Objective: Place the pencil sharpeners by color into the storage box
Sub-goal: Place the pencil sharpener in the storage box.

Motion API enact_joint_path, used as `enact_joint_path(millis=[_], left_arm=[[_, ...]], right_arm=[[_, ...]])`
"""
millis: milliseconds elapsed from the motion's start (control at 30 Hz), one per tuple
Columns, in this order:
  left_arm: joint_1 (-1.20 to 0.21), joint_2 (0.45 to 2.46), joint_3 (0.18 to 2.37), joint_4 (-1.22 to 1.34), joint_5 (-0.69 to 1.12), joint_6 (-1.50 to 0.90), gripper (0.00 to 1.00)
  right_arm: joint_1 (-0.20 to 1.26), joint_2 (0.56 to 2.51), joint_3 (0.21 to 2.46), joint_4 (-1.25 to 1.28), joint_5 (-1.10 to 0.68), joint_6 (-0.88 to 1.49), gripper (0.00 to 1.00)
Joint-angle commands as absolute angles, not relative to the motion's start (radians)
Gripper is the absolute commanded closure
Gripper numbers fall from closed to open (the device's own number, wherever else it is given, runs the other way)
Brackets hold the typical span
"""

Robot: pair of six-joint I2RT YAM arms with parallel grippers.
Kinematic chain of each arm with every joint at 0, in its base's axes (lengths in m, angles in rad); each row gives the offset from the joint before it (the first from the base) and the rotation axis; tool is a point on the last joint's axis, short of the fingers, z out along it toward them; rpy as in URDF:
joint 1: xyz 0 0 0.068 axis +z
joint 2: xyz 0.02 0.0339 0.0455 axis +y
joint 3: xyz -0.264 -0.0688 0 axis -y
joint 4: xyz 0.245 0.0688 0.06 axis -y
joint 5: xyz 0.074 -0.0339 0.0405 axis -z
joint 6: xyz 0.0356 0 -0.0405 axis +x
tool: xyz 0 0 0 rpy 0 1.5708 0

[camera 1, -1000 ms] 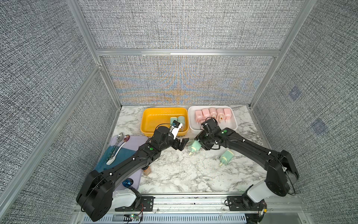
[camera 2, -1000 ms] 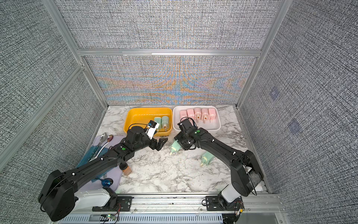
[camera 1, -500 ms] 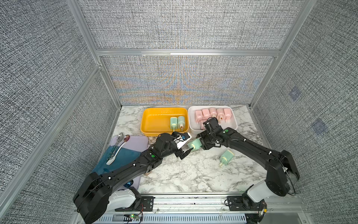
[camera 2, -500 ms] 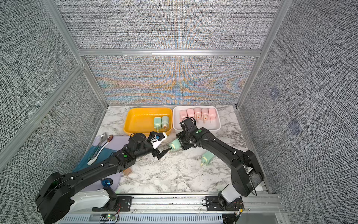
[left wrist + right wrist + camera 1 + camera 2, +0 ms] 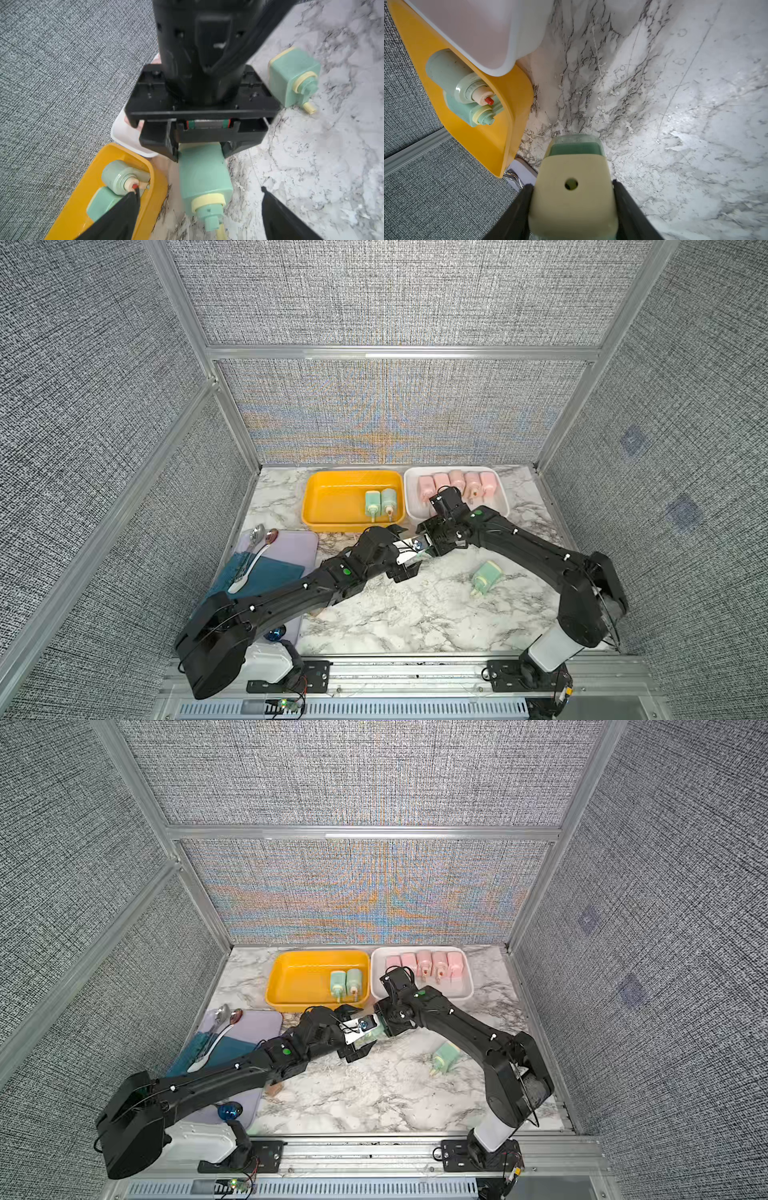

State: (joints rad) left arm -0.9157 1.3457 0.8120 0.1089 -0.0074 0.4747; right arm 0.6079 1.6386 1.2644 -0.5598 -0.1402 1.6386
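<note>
Green sharpener (image 5: 204, 172): clamped in right gripper (image 5: 572, 184) just before yellow tray (image 5: 328, 506), crank end between wide-spread left gripper (image 5: 405, 551), untouched; two greens (image 5: 380, 504) in that tray, six pinks (image 5: 456, 483) in white tray (image 5: 409, 499), one loose green (image 5: 486, 577) on table (image 5: 395, 614).

There are four green sharpeners (image 5: 204, 172). One is in the right pincer (image 5: 572, 207), three near it. Six pink sharpeners (image 5: 457, 483) show.

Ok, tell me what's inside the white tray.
Five pink sharpeners sit in a row along the white tray's far wall. The right arm covers its near left corner, where a sixth is mostly hidden.
</note>
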Motion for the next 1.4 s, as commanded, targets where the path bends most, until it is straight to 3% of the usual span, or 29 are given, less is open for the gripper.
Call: enact_joint_path(millis=[0,367,1067,1133,1367], left_arm=[[-0.919,1.362,0.806,0.127,-0.040,0.494,0.06],[-0.920,1.464,0.851,0.152,-0.067,0.502,0.11],[-0.977,1.551,0.901,0.125,-0.178,0.560,0.36],[-0.981,1.556,0.909,0.117,-0.179,0.558,0.41],[-0.983,1.554,0.919,0.109,-0.182,0.532,0.76]], right_arm=[[0.605,1.627,1.247,-0.535,-0.167,1.662,1.00],[0.601,1.590,1.204,-0.478,-0.189,1.675,1.00],[0.587,1.575,1.198,-0.474,-0.215,1.678,1.00],[0.587,1.577,1.198,-0.474,-0.221,1.680,1.00],[0.585,1.579,1.201,-0.431,-0.235,1.647,1.00]])
